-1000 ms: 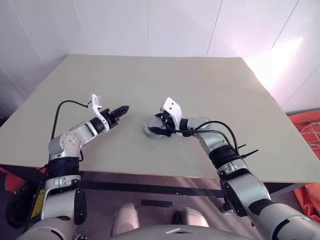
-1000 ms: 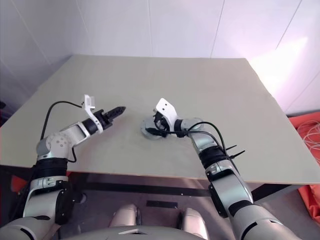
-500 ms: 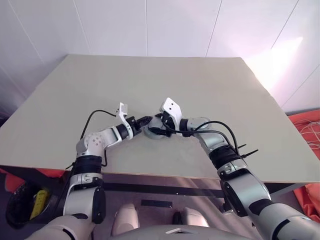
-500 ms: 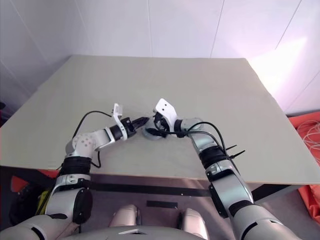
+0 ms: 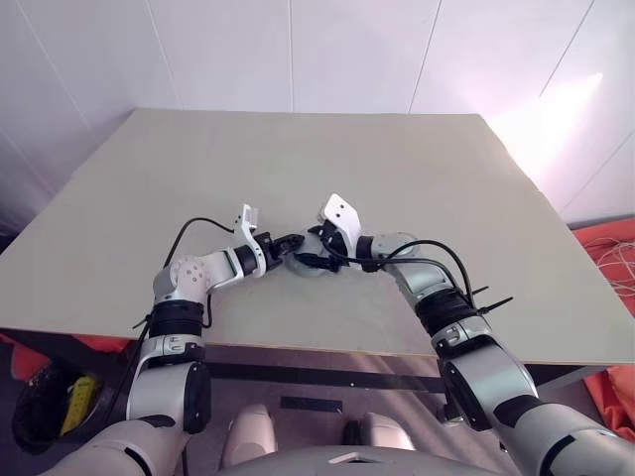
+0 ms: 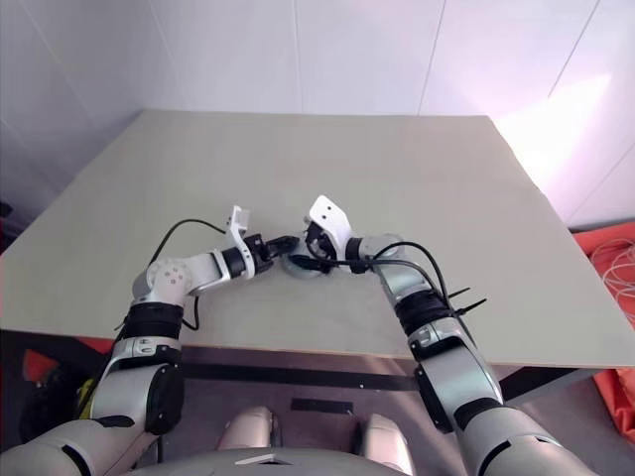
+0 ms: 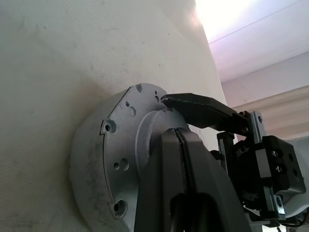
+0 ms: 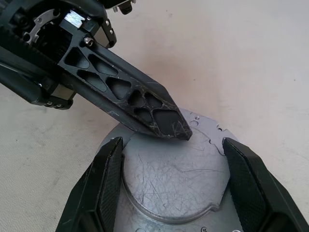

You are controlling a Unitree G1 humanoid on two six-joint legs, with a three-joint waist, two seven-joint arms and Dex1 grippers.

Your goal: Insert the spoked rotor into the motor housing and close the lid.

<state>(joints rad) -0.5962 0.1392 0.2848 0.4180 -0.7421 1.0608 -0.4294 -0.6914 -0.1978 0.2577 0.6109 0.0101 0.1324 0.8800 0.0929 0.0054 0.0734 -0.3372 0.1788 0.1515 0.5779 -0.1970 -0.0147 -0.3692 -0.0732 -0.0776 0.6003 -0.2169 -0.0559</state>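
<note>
Grey and scratched, the motor housing (image 8: 174, 188) lies on the beige table (image 5: 397, 169) (lid side up) between the right gripper (image 8: 171, 193)'s spread jaws. The left gripper (image 8: 166, 126), jaws pressed together, touches its top.

The motor housing (image 8: 174, 186) is seen lying on the beige table (image 8: 241, 63), plain scratched grey face up. It is flanked by the two spread fingers (image 8: 104, 186) of the right gripper (image 8: 174, 191). The pressed-together tips of the left gripper (image 8: 166, 126) are placed against its top face.
</note>
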